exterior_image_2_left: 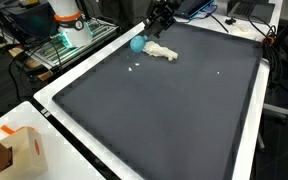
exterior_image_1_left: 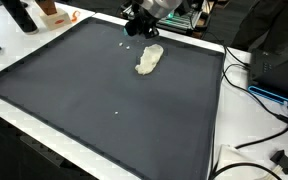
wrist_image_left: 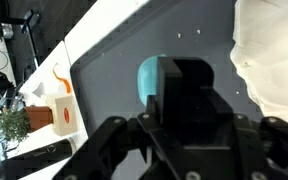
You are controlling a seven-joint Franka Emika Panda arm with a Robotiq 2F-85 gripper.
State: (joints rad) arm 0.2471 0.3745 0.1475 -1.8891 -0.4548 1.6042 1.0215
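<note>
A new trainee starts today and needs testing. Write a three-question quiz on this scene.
1. True or false: the white crumpled thing lies on the dark mat.
2. The rounded thing in the claw is: A) teal B) red C) yellow.
3. What colour is the table around the mat?

Key: 1 true; 2 A; 3 white.

On the mat (exterior_image_2_left: pixel 184 110), there is a cloth (exterior_image_2_left: pixel 163 51); my gripper (exterior_image_2_left: pixel 153 31) holds a ball in the air.
</note>
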